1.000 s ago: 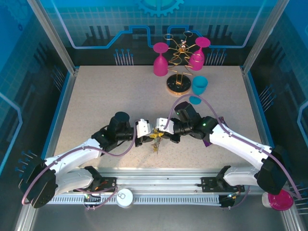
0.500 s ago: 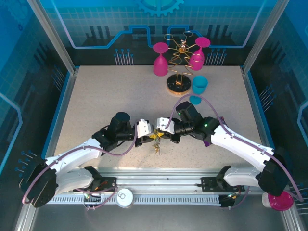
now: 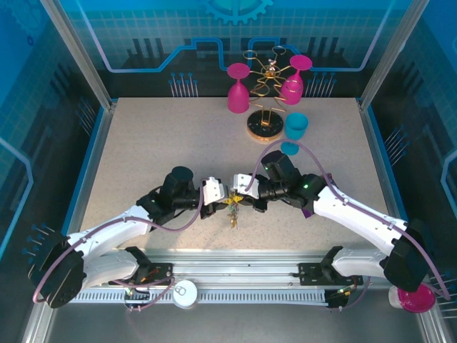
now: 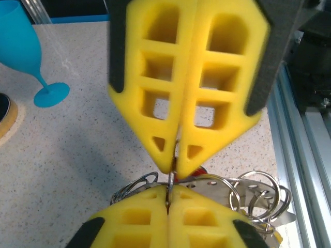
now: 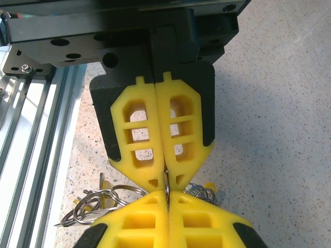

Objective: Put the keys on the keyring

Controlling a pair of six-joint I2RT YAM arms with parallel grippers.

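Left pincer (image 3: 223, 203), shut on a thin metal sliver of the keyring (image 4: 171, 177), meets the right pincer (image 3: 237, 200) tip to tip, and that one is clamped on the same sliver. The keys (image 3: 232, 214) (red and yellow heads peek out) dangle tangled beneath, over the surface (image 3: 157, 143) near its front edge. With so slim a hold, any pull apart could slip the ring free and drop the bunch.

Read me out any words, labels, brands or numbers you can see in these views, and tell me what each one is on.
None readable: no words, numbers or brand marks in any view.
The blue back panel: only a gear and circuit-line graphic, no lettering.
The bunch of rings and keys: any stamping is too small to read.
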